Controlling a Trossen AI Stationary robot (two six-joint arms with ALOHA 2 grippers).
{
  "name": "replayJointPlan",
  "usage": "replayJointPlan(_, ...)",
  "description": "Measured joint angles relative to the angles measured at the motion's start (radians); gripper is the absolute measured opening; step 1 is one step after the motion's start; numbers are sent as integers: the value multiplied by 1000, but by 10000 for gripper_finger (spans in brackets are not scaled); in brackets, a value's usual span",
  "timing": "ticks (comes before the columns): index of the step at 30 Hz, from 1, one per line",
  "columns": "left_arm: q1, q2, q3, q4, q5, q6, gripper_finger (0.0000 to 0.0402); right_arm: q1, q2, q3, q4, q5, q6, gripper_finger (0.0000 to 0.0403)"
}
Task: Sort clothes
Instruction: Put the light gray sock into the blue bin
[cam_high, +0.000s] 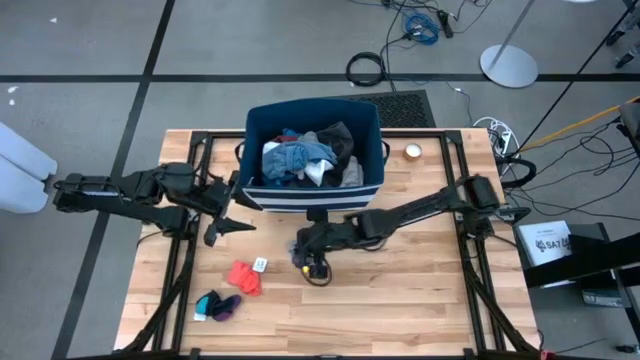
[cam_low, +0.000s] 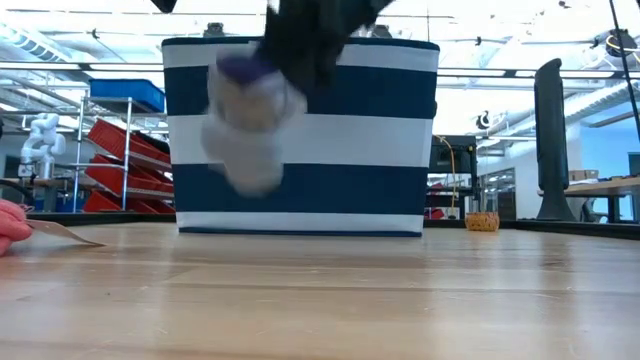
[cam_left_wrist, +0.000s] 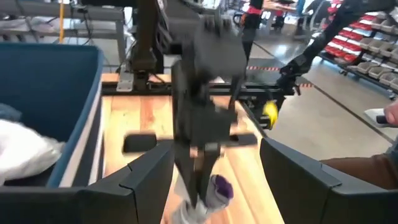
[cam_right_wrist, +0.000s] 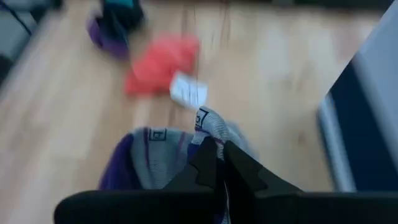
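Right gripper (cam_right_wrist: 214, 163) jaws clamped on grey-purple sock (cam_right_wrist: 152, 163), frame centre; left gripper (cam_high: 232, 214) jaws open, left of bin (cam_high: 312, 196)

Two black jointed arms; dark angular fingers (cam_right_wrist: 214, 163); yellow mark.

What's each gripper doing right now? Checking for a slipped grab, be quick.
Left gripper: open, empty, beside the bin.
Right gripper: shut on the grey-and-purple sock, in front of the bin.
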Motion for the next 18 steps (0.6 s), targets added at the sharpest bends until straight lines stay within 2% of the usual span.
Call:
replayJointPlan(3,-22,20,0,19,0,0,246,29,-70,0,10,43,-19,2)
replayJointPlan(10,-70,123,0,70,0,1,246,99,-185,0,19,59,-66,1)
replayJointPlan(14,-105,196,0,131,1,11,246,145,-225,0,16,147,-81,0)
replayJointPlan(18,-139,265,1,177,1,34,246,169,-248,0,27,175,-85,0)
